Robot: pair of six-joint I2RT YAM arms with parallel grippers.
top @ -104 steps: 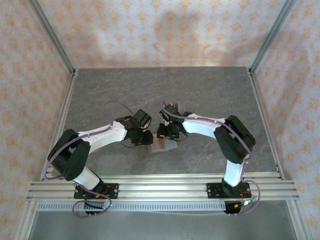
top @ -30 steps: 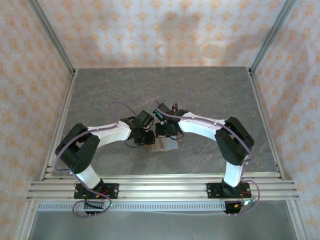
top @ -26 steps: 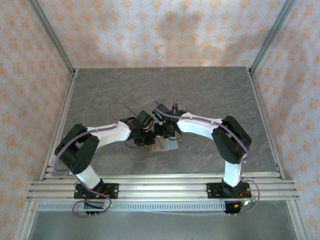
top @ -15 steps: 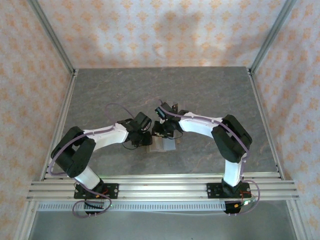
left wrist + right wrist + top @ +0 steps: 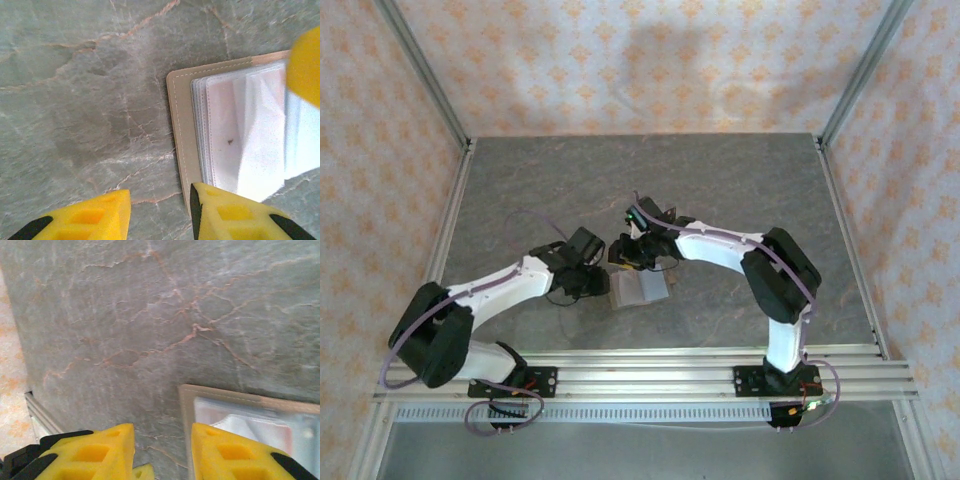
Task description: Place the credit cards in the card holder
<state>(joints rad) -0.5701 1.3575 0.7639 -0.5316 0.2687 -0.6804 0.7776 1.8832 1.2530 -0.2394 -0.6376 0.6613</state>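
gaping empty, the left end effector (image 5: pixel 160 220) and right end effector (image 5: pixel 162 452) hover beside the open card holder (image 5: pixel 235 135).

The table (image 5: pixel 740 180) is grey marble with pinkish veins. The holder (image 5: pixel 178 130) is tan-edged, cloudy white inside. The walls (image 5: pixel 650 70) carry orange motifs on cream.
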